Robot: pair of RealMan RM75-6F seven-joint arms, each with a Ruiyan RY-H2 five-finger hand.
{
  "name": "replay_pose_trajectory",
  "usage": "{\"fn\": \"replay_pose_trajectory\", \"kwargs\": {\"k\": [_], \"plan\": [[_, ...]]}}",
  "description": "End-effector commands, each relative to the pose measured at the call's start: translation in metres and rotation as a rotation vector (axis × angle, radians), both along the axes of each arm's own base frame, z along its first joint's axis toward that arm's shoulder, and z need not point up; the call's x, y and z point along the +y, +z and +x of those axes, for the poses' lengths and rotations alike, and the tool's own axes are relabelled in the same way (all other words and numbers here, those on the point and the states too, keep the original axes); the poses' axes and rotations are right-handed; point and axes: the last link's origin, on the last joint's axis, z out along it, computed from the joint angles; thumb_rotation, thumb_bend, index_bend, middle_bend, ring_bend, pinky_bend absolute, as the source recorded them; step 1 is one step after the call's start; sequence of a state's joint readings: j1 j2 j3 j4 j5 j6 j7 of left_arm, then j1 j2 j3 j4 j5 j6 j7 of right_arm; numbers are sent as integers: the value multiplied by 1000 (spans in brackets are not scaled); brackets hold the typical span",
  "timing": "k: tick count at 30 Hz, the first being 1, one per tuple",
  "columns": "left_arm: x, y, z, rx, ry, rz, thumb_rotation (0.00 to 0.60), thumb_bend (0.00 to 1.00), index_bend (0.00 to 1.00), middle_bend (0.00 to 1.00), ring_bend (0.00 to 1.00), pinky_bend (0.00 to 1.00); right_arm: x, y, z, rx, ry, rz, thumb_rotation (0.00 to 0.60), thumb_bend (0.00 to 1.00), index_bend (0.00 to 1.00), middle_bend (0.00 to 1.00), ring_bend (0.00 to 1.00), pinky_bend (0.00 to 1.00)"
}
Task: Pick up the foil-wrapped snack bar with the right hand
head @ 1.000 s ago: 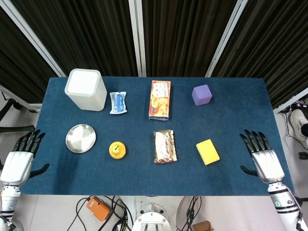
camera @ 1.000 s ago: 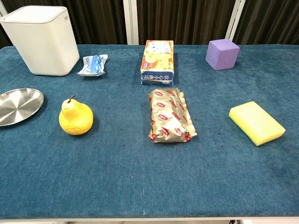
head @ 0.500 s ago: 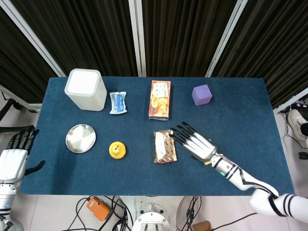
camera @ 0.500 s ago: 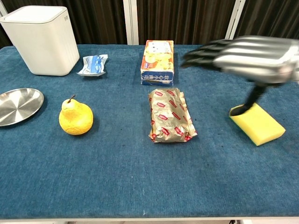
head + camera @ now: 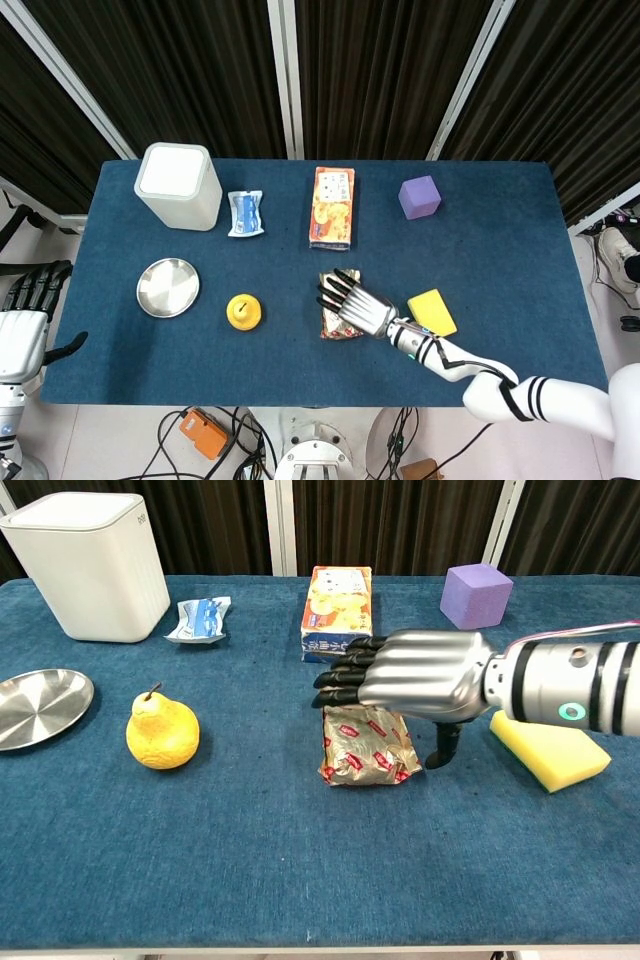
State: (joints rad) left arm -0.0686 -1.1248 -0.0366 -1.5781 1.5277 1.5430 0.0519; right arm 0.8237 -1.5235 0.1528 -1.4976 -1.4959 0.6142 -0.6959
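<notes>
The foil-wrapped snack bar (image 5: pixel 365 751) lies mid-table with its red-labelled gold wrapper facing up. My right hand (image 5: pixel 410 670) hovers flat just above its far half, fingers stretched out to the left and not closed around it. The thumb hangs down beside the bar's right edge. From the head view, the right hand (image 5: pixel 355 303) covers most of the snack bar (image 5: pixel 331 326). My left hand (image 5: pixel 25 320) hangs off the table's left edge, fingers apart and empty.
A yellow sponge (image 5: pixel 548 744) lies partly under the right forearm. An orange box (image 5: pixel 337 613) stands right behind the bar. A yellow pear (image 5: pixel 162 734), metal plate (image 5: pixel 40 707), white bin (image 5: pixel 90 565), blue packet (image 5: pixel 200 620) and purple cube (image 5: pixel 477 595) are spread around.
My right hand has swung in from the table's right edge, leftward over the sponge, and now sits lower over the snack bar. The left hand has drifted slightly outward.
</notes>
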Motion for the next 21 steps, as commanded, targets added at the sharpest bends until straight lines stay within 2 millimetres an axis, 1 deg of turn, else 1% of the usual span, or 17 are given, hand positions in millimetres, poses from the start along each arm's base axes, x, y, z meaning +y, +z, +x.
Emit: {"fn": "replay_pose_trajectory", "kwargs": {"k": [1,3,5,6,7,8,9,10,11,12,15,16,19,21], "plan": [[0,0,0,0,0,1,600,131,16,8,0,92,-3,-10,7,-2,0,3,600,215,0,0,0,0],[0,0,0,-1,0,2,600,131,16,8,0,92,-3,-15,9,-12,-14,12,600,216,0,0,0,0],[0,1,0,-2,2,2,600,131,16,8,0,92,-4,-20,10,-16,-19,18,600,249,1,1,0,3],[0,1,-1,-3,3,2,600,131,16,8,0,92,-5,-21,11,-18,-17,16,600,281,44,30,12,41],[0,1,-1,-4,4,2,600,131,14,7,0,92,-6,-23,12,-24,-15,13,600,299,99,77,49,90],[0,1,-1,-4,5,2,600,131,10,8,0,92,-6,-24,13,-31,-13,10,600,320,228,187,149,204],[0,1,-1,-5,5,2,600,131,5,8,0,93,-6,-25,13,-39,-16,5,600,335,387,324,288,344],[0,1,-1,-5,4,2,600,131,2,8,0,93,-7,-25,13,-44,-15,3,600,345,505,425,403,452],[0,2,-1,-6,2,3,600,131,0,8,0,93,-7,-25,13,-56,-10,-3,600,352,608,507,496,550],[0,2,-1,-7,0,5,600,131,0,8,0,92,-8,-24,14,-69,-2,-13,600,356,672,554,544,609],[-1,3,-1,-8,-2,7,600,131,0,7,0,92,-10,-19,16,-132,27,-56,600,360,779,636,615,672],[-1,3,-1,-9,-1,6,600,131,0,7,0,92,-11,-16,17,-161,36,-73,600,362,800,653,633,683],[0,3,-1,-11,0,6,600,131,0,7,0,93,-16,-8,17,-219,38,-111,600,365,825,675,656,693],[0,3,-1,-11,-1,4,600,131,0,8,0,92,-22,3,16,-265,24,-152,600,365,826,676,657,697]]}}
